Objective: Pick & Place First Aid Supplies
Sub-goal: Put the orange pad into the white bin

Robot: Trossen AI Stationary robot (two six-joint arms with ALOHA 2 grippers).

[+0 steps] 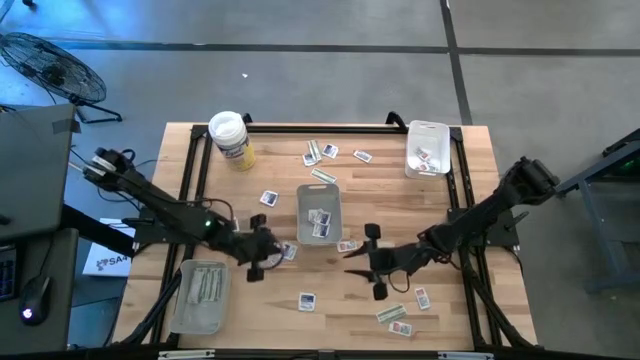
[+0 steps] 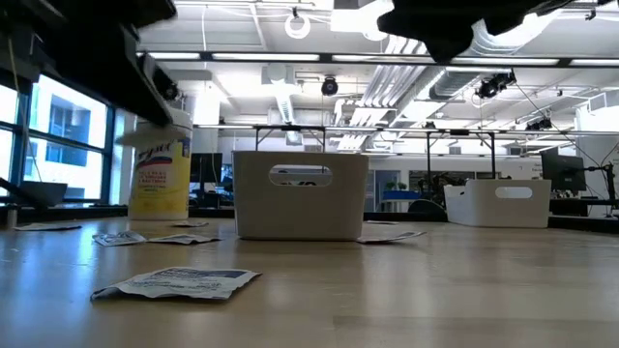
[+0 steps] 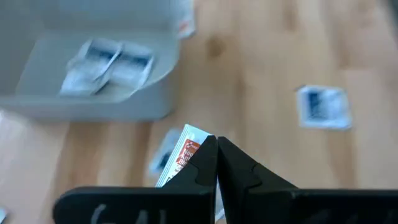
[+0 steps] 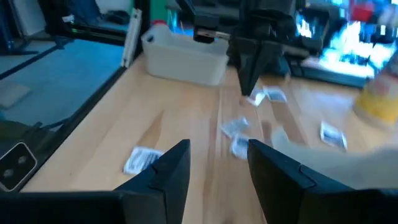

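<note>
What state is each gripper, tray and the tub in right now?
Left gripper: shut on a white packet with red print, beside the centre tray.
Right gripper: open, empty, above the table.
Centre tray: upright, holds white packets.
Far right tray: holds packets.
Near left tray: holds pale strips.
Tub: upright, lid on.

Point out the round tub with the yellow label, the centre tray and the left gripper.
Round tub [image 1: 229, 130], high view, white lid.
Centre tray [image 1: 319, 194], high view, far rim.
Left gripper [image 3: 217, 144], left wrist view, shut fingertips.

Bright overhead light; wrist views blurry.
</note>
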